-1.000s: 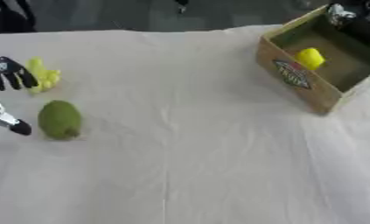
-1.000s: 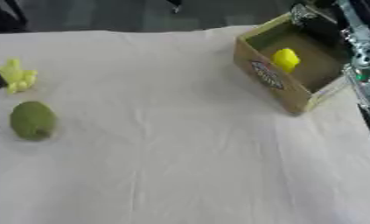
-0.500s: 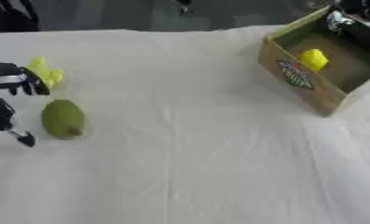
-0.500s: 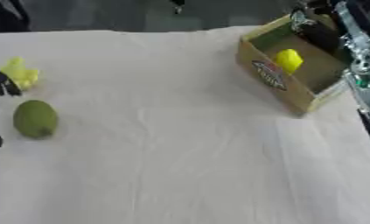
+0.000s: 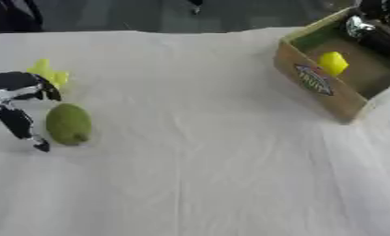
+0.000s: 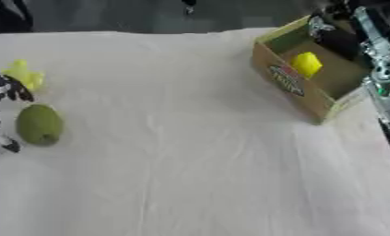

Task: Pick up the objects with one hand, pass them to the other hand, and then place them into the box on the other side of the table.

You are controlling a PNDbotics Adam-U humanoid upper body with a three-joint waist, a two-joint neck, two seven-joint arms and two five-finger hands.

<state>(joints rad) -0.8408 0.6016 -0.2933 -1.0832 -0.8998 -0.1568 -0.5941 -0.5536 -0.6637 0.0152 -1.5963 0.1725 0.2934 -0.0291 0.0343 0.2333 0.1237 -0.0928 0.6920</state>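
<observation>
A green oval fruit (image 5: 68,124) lies on the white cloth at the left. My left hand (image 5: 19,86) is just left of it, open, with fingers above the fruit's top left and the thumb (image 5: 22,127) pointing down beside it; nothing is held. A small yellow object (image 5: 48,73) lies behind the hand. At the far right stands a cardboard box (image 5: 318,87) with a yellow object (image 5: 333,62) inside. My right hand (image 6: 336,38) hangs dark over the box's far end, its shape hard to read.
The white cloth (image 5: 197,161) covers the whole table, with wide room between the fruit and the box. A silver and black arm (image 6: 379,64) runs down the right edge past the box.
My left hand has come in from the left edge toward the green fruit and dropped slightly. The fruit, the box and the right hand have stayed put.
</observation>
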